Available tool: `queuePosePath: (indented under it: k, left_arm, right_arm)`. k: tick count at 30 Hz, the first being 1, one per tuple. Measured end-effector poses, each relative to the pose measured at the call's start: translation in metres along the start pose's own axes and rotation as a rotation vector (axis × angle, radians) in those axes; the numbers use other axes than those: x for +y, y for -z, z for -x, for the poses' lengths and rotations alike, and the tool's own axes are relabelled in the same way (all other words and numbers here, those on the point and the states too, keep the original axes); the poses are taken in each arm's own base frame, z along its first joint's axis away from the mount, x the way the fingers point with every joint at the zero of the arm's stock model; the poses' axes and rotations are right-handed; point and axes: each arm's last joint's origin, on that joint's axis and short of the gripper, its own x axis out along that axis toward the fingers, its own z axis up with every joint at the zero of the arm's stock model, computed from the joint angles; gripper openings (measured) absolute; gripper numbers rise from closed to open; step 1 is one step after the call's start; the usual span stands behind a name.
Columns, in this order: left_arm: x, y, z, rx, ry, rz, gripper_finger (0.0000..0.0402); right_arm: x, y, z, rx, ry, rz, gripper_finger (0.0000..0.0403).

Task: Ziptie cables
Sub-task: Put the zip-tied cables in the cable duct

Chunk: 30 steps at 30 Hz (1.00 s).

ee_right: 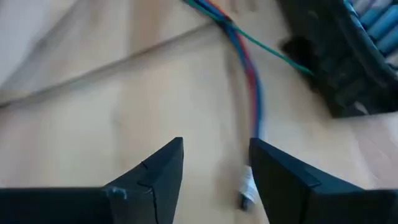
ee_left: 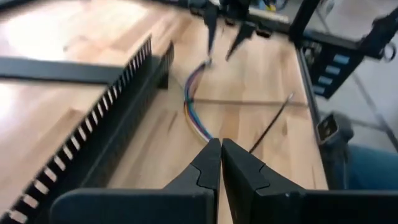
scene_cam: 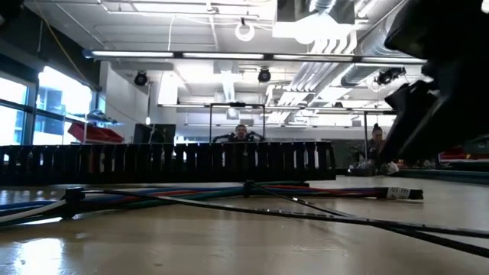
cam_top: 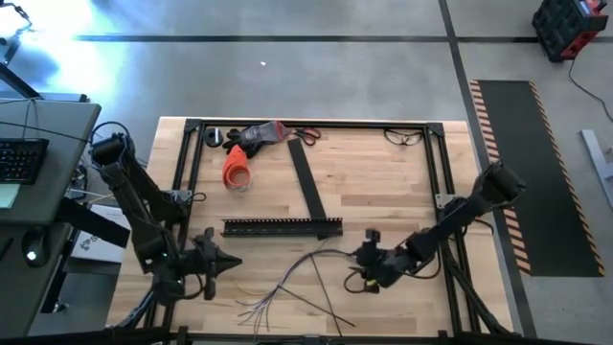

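Observation:
The cables point(cam_top: 305, 273) lie on the wooden table as a loose bunch of thin coloured wires. They run from a bundled end near my right gripper point(cam_top: 364, 257) to splayed free ends point(cam_top: 261, 307) by the near edge. In the right wrist view my right gripper point(ee_right: 217, 163) stands open. The bundle's tagged end point(ee_right: 247, 191) lies on the wood between its fingers, close to one of them. My left gripper point(cam_top: 230, 261) is shut with nothing in it, left of the cables and pointing toward them point(ee_left: 193, 106).
A long black comb-toothed channel point(cam_top: 283, 227) lies just beyond the cables, and a flat black strip point(cam_top: 308, 182) lies farther back. An orange tool point(cam_top: 237, 169), scissors point(cam_top: 305, 134) and other small items sit at the far edge. A black frame point(cam_top: 439, 172) borders the table.

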Motion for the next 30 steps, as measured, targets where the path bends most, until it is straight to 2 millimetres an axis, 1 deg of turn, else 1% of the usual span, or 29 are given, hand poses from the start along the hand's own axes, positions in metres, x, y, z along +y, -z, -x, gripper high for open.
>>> queuePosePath:
  k: [3,5,8,11,14,16,17,20,21,25,27,30]
  left_arm:
    - [-0.004,0.009,-0.01,0.061,-0.002,0.004,0.0]
    - [-0.005,0.014,-0.016,0.091,-0.012,0.023,0.0]
    - [-0.005,0.02,-0.023,0.105,-0.04,0.038,0.0]
    - [-0.006,0.025,-0.028,0.107,-0.057,0.059,0.0]
    - [-0.01,0.028,-0.031,0.106,-0.049,0.074,0.0]
    - [-0.012,0.03,-0.033,0.103,-0.043,0.083,0.0]
    - [-0.013,0.03,-0.034,0.106,-0.036,0.088,0.0]
    - [-0.016,0.028,-0.035,0.107,-0.006,0.088,0.0]
    - [-0.017,0.027,-0.035,0.1,0.001,0.082,0.0]
    - [-0.02,0.022,-0.039,0.066,0.014,0.064,0.0]
    - [-0.019,0.019,-0.042,0.058,0.009,0.06,0.0]
    - [-0.017,0.016,-0.047,0.051,-0.009,0.069,0.0]
  right_arm:
    - [-0.001,0.007,-0.002,-0.028,0.064,-0.011,0.0182]
    - [-0.004,0.013,-0.007,-0.007,0.085,-0.029,0.0191]
    - [-0.008,0.023,-0.018,0.065,0.068,-0.036,0.0196]
    - [-0.008,0.029,-0.031,0.104,0.046,-0.041,0.0194]
    - [-0.007,0.032,-0.038,0.103,0.052,-0.069,0.0173]
    - [-0.007,0.031,-0.039,0.103,0.051,-0.083,0.0139]
    - [-0.007,0.03,-0.038,0.104,0.048,-0.088,0.0115]
    - [-0.001,0.023,-0.038,0.117,0.009,-0.091,0.0032]
    - [0.002,0.019,-0.039,0.122,-0.009,-0.069,0.0017]
    - [0.017,-0.005,-0.037,0.161,-0.082,0.014,0.0012]
    - [0.027,-0.019,-0.033,0.203,-0.133,0.063,0.0006]
    - [0.037,-0.042,-0.025,0.227,-0.165,0.117,0.0004]
